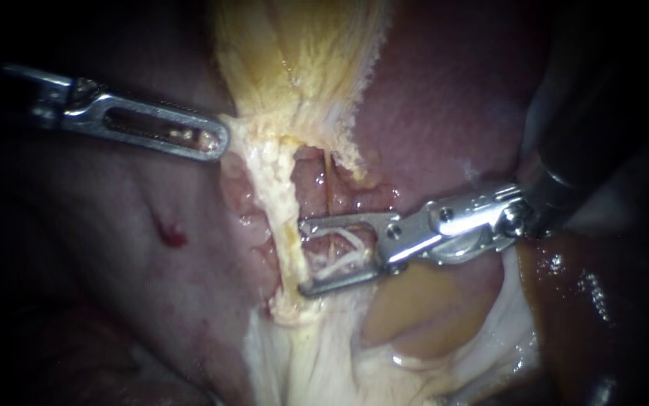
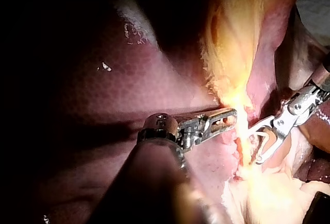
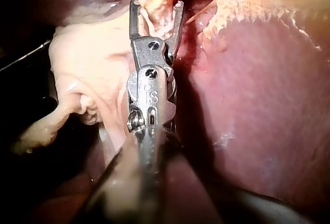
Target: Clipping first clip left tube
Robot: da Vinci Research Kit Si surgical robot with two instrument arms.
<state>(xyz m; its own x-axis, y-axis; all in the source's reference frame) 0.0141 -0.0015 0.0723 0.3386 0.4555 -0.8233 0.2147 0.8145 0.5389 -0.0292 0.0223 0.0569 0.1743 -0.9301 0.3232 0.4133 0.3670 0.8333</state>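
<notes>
Our left instrument (image 1: pixel 211 141) is bright steel with a long slotted tip; our right instrument (image 1: pixel 303 256) ends in two thin steel jaws, with screws at its hinge and a dark shaft.

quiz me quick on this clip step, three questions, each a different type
1. True or false: a clip already sits on the left tube.
2. The right instrument's jaws are: A) shut, holding nothing; B) open at the left tube; C) shut on a swab.
3. Fill in: the left instrument's tip meets the foot of the yellowish ____.
Key: 1 false; 2 B; 3 gallbladder.
</notes>
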